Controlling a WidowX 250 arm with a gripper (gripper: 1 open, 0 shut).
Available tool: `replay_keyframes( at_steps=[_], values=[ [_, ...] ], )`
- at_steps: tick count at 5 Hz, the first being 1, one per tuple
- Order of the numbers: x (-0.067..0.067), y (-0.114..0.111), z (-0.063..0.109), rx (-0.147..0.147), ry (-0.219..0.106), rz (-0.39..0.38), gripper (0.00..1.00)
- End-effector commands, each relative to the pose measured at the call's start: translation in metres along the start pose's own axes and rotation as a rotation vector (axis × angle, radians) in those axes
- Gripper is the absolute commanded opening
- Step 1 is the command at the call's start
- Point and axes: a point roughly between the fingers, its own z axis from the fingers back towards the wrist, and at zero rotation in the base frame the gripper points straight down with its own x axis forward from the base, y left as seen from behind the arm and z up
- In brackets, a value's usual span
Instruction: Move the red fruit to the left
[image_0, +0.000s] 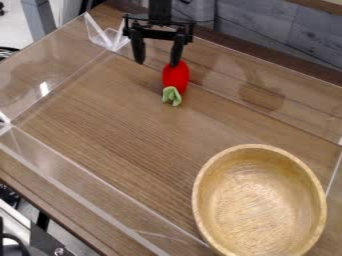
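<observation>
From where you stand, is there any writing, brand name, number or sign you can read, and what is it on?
There are none that can be read.
The red toy fruit with the green leafy cap: no lettering shows.
The round pale wooden bowl: no lettering shows.
The black gripper: too small and blurred to tell whether it is marked.

No writing I can read from here — no words, no labels, no brand names, no numbers, no signs — on anything at all in the room.
</observation>
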Motion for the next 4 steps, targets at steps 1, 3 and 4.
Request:
replay_keyframes(
  at_steps=[1,3,4],
  values=[
    [-0.008,-0.007,0.042,-0.015,-0.096,-0.02,1.0],
    [-0.02,-0.026,0.049,-0.032,-0.079,-0.054,1.0],
    [-0.025,-0.029,0.055,-0.046,-0.075,-0.055,1.0]
  ],
)
